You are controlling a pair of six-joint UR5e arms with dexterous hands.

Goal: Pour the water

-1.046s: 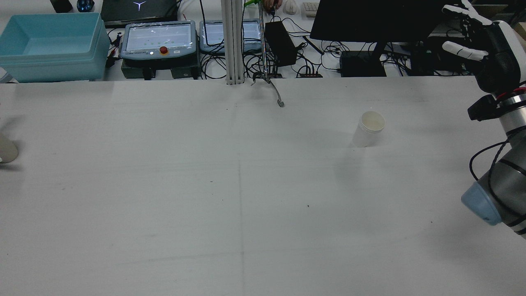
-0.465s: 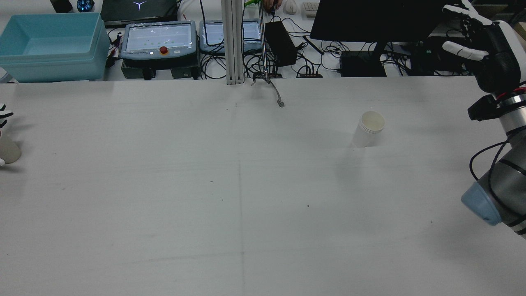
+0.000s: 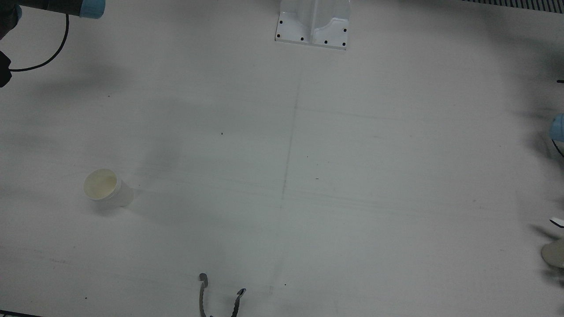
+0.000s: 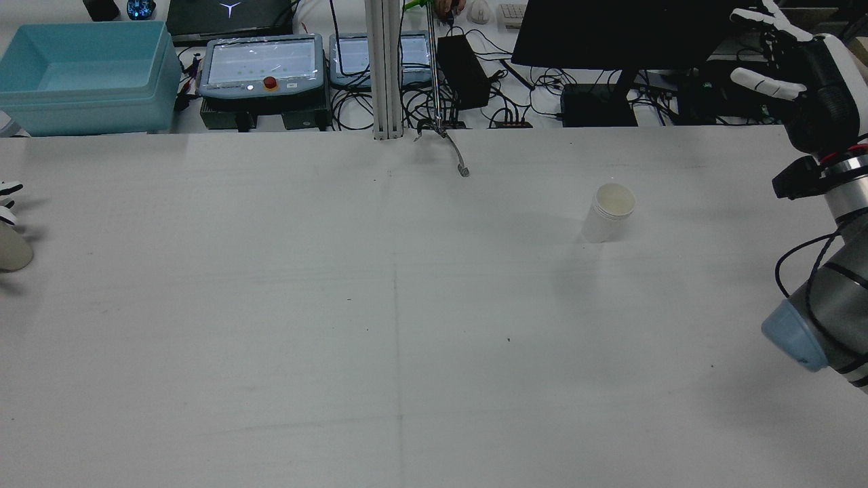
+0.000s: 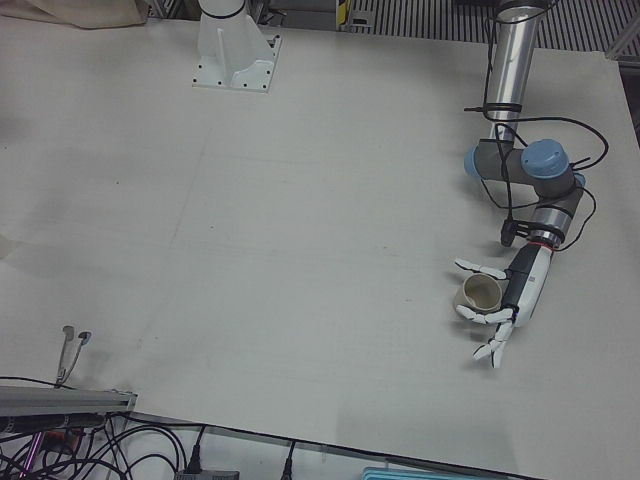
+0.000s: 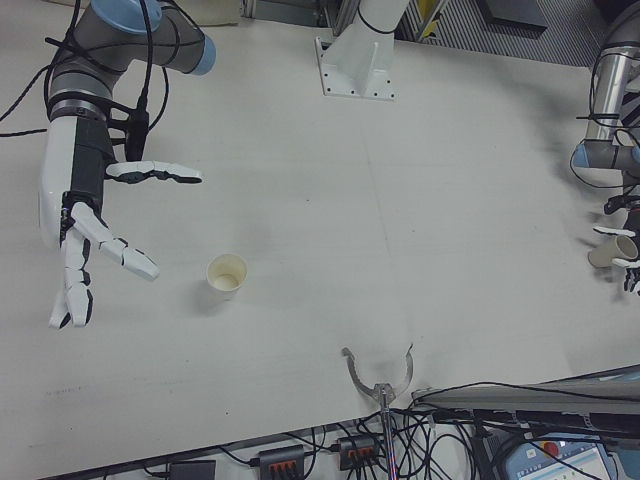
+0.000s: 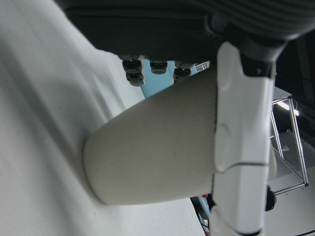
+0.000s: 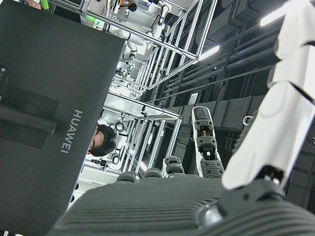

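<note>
A beige paper cup (image 5: pixel 480 293) stands on the table at its left end, also seen as the cup (image 4: pixel 12 249) and the cup (image 7: pixel 152 152). My left hand (image 5: pixel 505 300) is beside it, palm against its side, with its thumb and fingers spread to either side and mostly straight. One finger (image 7: pixel 241 137) lies across the cup's wall. A white cup (image 4: pixel 612 213) stands upright on the right half, also seen as the white cup (image 3: pixel 105 187) and the white cup (image 6: pixel 227 275). My right hand (image 6: pixel 85 215) hangs raised and open well away from it, holding nothing.
A grey metal clamp (image 4: pixel 447 146) hangs over the table's far edge near the middle. Behind that edge are a teal bin (image 4: pixel 81 74), two teach pendants (image 4: pixel 261 64), a dark monitor (image 4: pixel 610 30) and cables. A white pedestal (image 3: pixel 313 22) stands at the robot's side.
My left hand's fingertips have come into the rear view at the left edge, beside the beige cup. The right hand and the white cup have not moved.
</note>
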